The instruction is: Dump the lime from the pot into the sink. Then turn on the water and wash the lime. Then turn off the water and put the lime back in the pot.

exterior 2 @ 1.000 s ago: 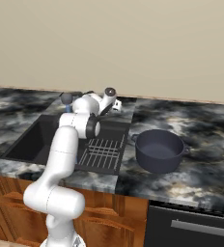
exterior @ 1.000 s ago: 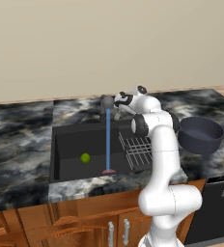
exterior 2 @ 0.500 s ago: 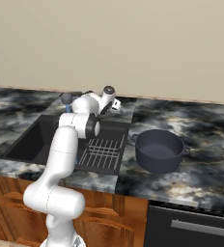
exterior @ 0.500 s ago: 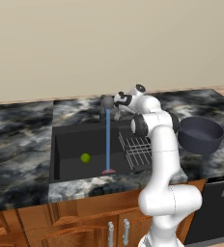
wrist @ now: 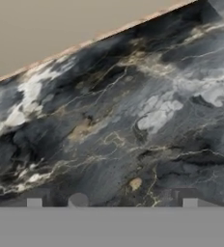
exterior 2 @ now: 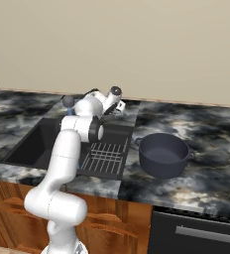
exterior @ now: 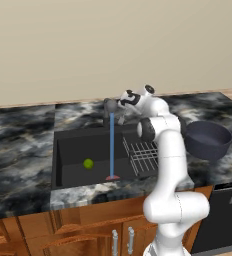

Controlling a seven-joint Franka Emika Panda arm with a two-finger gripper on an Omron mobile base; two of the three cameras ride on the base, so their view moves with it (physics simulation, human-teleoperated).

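Water: running, a thin blue stream [exterior: 111,145] is dropping from the faucet [exterior: 109,106] down to a pink patch [exterior: 112,177] on the sink [exterior: 68,145] floor.
Lime: the lime [exterior: 88,163] is sitting on the sink floor, just left of the stream and not quite under it, so I'm guessing the wash step isn't happening now.
Gripper: the gripper [exterior: 122,103] is hovering just right of the faucet top, at the far edge of the sink. The hand view is pointing at marble counter [wrist: 133,120], with the tips poking up far apart at the bottom, so I'd call the fingers spread wide and holding nothing.
Key relation: the faucet is right beside the fingers, to their left. The lime is lying lower, nearer and further left, well apart.
Pot: the pot [exterior 2: 163,155] is waiting upright on the counter right of the rack [exterior 2: 104,155], looking empty.
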